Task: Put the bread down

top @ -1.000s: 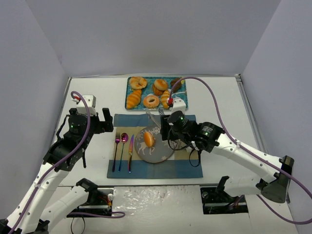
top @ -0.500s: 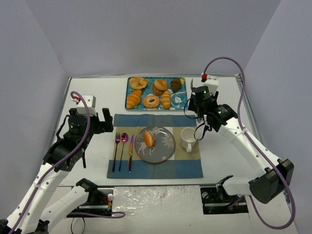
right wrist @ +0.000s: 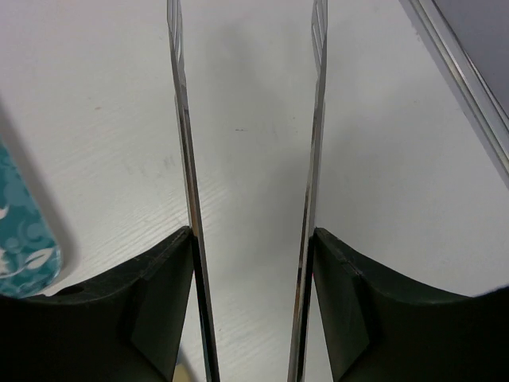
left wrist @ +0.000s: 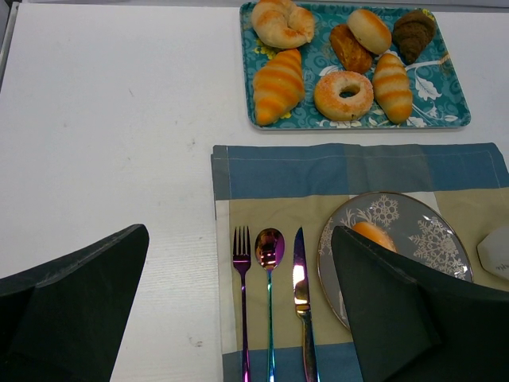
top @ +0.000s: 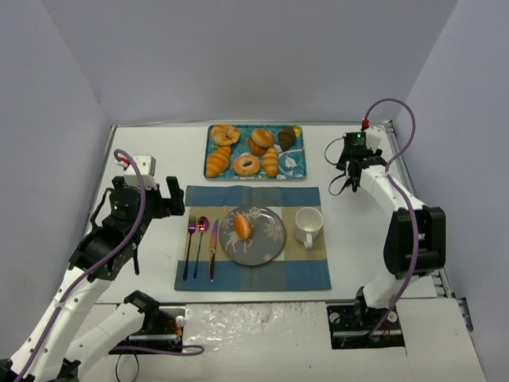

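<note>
- The bread (top: pixel 243 228) lies on the left half of the plate (top: pixel 272 241), which sits mid-placemat (top: pixel 254 197) between the cutlery and the mug (top: pixel 307 226)
- Its long axis runs roughly front to back across the tabletop, tilted only a little; the bun touches nothing but the plate
- The right gripper (right wrist: pixel 245 32) hangs over bare tabletop in the far right corner, just beside the right end of the pastry tray (top: pixel 291 165); the two thin arms of the metal tongs it holds stand apart and parallel with nothing between them, so the tongs are empty
- From that gripper the bread lies toward the near left, well apart, with the mug in between
- The left gripper (left wrist: pixel 238 239) hovers left of the placemat, spread wide and holding nothing; its wrist view looks across the fork, spoon and knife to the bun on the plate's left side
- The left arm is the nearer one to the bread
- Judging from how things lie, the placing looks done: bun on plate, both grippers free of it
</note>
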Motion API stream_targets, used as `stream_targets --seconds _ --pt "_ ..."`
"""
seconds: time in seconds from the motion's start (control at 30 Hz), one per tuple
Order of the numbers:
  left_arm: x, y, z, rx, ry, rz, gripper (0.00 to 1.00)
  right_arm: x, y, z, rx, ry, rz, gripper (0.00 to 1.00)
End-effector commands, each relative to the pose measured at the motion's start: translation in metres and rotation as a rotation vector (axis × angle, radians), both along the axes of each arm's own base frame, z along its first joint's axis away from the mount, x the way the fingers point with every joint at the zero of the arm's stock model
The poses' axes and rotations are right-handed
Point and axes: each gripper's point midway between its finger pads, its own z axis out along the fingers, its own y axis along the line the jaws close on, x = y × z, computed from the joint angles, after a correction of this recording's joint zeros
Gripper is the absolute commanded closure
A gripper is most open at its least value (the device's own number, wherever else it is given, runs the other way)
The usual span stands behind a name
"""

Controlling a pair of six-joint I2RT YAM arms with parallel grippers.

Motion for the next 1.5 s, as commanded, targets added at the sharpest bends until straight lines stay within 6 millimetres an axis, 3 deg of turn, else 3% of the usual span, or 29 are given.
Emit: stream_targets --seconds 0.0,0.4,0.67,0.83,1.1,1.3,1.4,1.47 --pt "0.004 -0.005 0.026 -0.034 -0.076 -0.013 0.03 0.037 -0.01 -0.007 -0.009 -0.067 -0.003 0.44" --pt "0.004 -0.003 0.026 -0.03 -0.079 -0.007 0.03 0.058 -0.023 -0.069 0.03 0.04 0.005 0.36" --pt "0.005 -0.003 0.025 -0.028 -0.076 -0.006 0.03 0.048 -0.024 -0.087 0.036 0.124 0.009 0.24" --pt "0.005 -0.003 0.025 -0.026 -0.075 -0.007 0.03 0.045 -0.024 -0.087 0.038 0.132 0.003 0.16" --pt "0.006 -0.004 0.023 -0.024 -0.069 -0.01 0.03 0.036 -0.028 -0.06 0.016 0.106 -0.023 0.13" --pt "0.006 -0.005 0.022 -0.023 -0.066 -0.01 0.03 0.027 -0.005 0.011 0.013 -0.043 0.034 0.11" --pt "0.006 -0.006 0.023 -0.024 -0.066 -0.015 0.03 0.016 0.026 0.055 0.021 -0.141 0.119 0.07" --pt "0.006 -0.005 0.023 -0.025 -0.069 -0.016 0.03 0.01 0.047 0.073 0.029 -0.183 0.175 0.04"
